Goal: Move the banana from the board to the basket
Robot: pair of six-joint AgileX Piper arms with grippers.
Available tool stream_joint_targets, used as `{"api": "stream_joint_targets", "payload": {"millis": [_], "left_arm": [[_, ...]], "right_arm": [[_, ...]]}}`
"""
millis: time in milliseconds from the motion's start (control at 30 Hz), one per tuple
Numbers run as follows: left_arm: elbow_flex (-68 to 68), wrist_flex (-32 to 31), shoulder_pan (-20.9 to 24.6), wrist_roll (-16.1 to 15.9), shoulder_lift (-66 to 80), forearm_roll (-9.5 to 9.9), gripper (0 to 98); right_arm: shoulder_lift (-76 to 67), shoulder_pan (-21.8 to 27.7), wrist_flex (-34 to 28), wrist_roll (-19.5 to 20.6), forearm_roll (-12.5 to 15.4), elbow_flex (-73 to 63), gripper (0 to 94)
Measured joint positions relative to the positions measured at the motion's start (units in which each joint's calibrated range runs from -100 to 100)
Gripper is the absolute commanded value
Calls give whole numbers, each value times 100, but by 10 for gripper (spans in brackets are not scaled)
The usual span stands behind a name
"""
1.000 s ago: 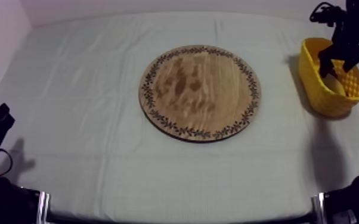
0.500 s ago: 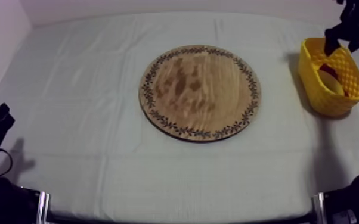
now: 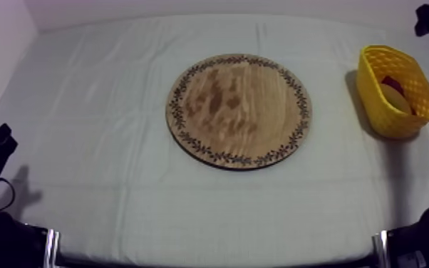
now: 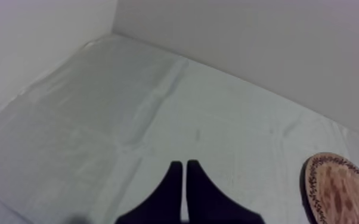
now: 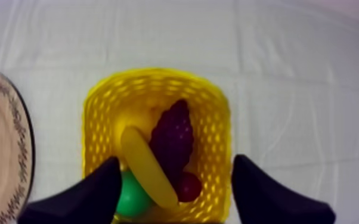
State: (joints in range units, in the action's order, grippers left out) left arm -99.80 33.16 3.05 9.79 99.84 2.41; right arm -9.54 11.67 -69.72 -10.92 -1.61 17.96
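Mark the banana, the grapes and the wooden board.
banana [image 5: 147, 168], right wrist view, mid-length of its body.
bunch of grapes [image 5: 173, 136], right wrist view, middle of the bunch.
wooden board [image 3: 239, 107], top view, bare centre.

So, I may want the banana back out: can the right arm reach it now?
Probably yes: the right gripper hangs open over the yellow basket, and the banana lies uncovered on top, grapes beside it, nothing between.
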Motion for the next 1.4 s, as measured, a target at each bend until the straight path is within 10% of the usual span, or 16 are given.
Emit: {"api": "stream_joint_targets", "payload": {"millis": [433,1400], "left_arm": [[0,0,0,0,0,0,1],[0,0,0,0,0,0,1]], "right_arm": [[-2047,169,906,-598,593,1352,42],[-6745,511,2654,-1419,2397,5826,2]]}}
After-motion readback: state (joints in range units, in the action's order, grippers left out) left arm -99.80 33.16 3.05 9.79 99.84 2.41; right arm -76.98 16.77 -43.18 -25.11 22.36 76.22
